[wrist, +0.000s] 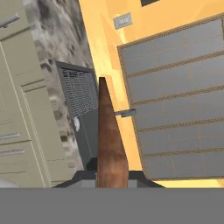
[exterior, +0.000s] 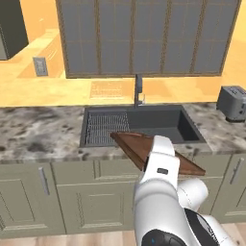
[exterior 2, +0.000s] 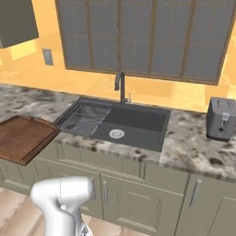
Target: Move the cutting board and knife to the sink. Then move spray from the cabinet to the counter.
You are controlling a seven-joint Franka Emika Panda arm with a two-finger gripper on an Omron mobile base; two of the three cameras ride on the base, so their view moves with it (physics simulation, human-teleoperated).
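Observation:
The reddish-brown cutting board (exterior: 136, 144) hangs tilted in the air at the counter's front edge, its far end reaching over the front rim of the dark sink (exterior: 163, 124). From the right it shows at the left (exterior 2: 23, 136), beside the sink (exterior 2: 138, 125). In the hand view the cutting board (wrist: 108, 140) runs edge-on away from my gripper (wrist: 111, 178), which is shut on its near end. My white wrist covers the grip in the left base view. The knife and the spray are out of view.
A wire rack (exterior: 106, 127) fills the sink's left half, with the dark faucet (exterior: 138, 91) behind it. The marble-look counter (exterior: 38, 132) runs both ways; a grey toaster (exterior: 233, 102) stands at the right. Cupboard doors (exterior: 101, 192) lie below, a dark wall cupboard (exterior 2: 16, 20) upper left.

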